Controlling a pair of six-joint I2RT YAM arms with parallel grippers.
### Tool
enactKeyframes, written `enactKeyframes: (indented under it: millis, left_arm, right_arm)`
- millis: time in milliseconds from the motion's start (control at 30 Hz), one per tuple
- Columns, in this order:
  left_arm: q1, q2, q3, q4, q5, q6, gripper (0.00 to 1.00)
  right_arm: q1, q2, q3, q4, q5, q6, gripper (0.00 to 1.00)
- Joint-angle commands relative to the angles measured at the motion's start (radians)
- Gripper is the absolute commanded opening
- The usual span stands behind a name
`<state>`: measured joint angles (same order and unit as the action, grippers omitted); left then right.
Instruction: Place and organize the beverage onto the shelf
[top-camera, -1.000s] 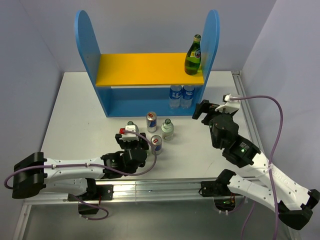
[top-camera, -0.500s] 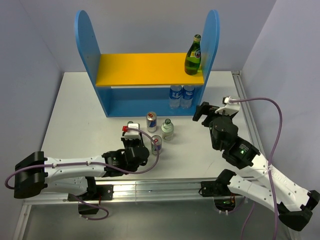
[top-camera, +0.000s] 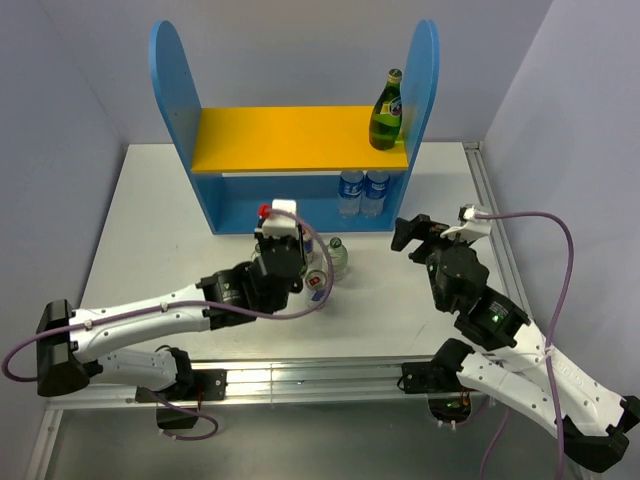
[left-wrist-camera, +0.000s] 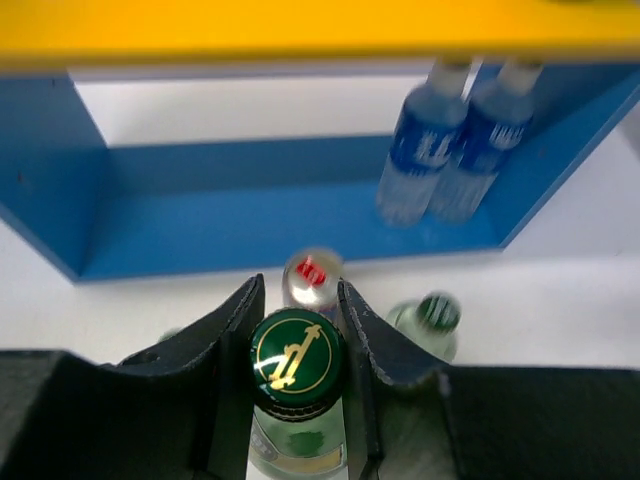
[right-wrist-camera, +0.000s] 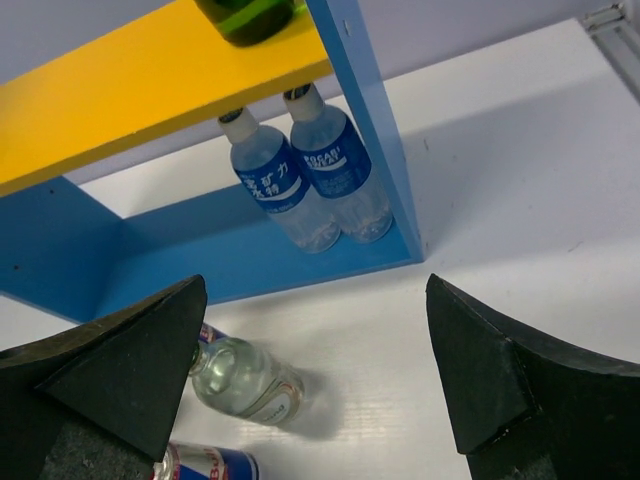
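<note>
The blue shelf (top-camera: 172, 90) with a yellow-orange upper board (top-camera: 285, 135) stands at the back. A dark green bottle (top-camera: 387, 110) stands at the right end of the upper board. Two clear blue-labelled bottles (top-camera: 362, 192) stand on the lower level. My left gripper (top-camera: 285, 250) is shut on the neck of a clear green-capped bottle (left-wrist-camera: 297, 360) and holds it upright in front of the shelf. One silver-blue-red can (top-camera: 318, 287) and another clear green-capped bottle (top-camera: 336, 257) stand on the table beside it. A second can (left-wrist-camera: 311, 277) shows just past my left fingers. My right gripper (top-camera: 412, 232) is open and empty.
The white table (top-camera: 150, 220) ends at a metal rail (top-camera: 300, 375) in front and another rail (top-camera: 490, 210) on the right. The shelf's tall right panel (top-camera: 425, 80) stands next to the green bottle. In the right wrist view, the loose bottle (right-wrist-camera: 245, 382) and can (right-wrist-camera: 205, 465) sit beside the left finger (right-wrist-camera: 110, 360).
My left gripper has closed on the clear bottle at front left, lifted it and moved it toward the shelf, hiding one can from above. My right gripper has barely moved.
</note>
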<state>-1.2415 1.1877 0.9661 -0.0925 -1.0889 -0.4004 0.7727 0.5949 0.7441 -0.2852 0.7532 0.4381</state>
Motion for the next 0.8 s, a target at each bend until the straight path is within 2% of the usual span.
enactKeyframes:
  millis: [0, 200, 433, 500, 633, 767]
  left_arm:
    - [0.063, 0.024, 0.186, 0.181, 0.062, 0.182, 0.0]
    - [0.166, 0.167, 0.479, 0.186, 0.167, 0.348, 0.0]
    - [0.275, 0.357, 0.843, 0.131, 0.311, 0.39, 0.0]
    - [0.295, 0.429, 0.911, 0.125, 0.336, 0.448, 0.0]
    - [0.333, 0.552, 1.144, 0.059, 0.394, 0.445, 0.0]
    - [0.395, 0.673, 1.29, 0.002, 0.457, 0.41, 0.0]
  right_arm:
    - [0.005, -0.017, -0.035, -0.026, -0.031, 0.069, 0.97]
    - [0.005, -0.053, -0.078, -0.045, -0.041, 0.097, 0.97]
    - [0.005, -0.063, -0.114, -0.042, -0.051, 0.102, 0.96]
    - [0.005, -0.067, -0.132, -0.037, -0.054, 0.106, 0.96]
    - [0.005, -0.073, -0.16, -0.034, -0.057, 0.111, 0.96]
    - [0.005, -0.083, -0.173, -0.032, -0.055, 0.11, 0.96]
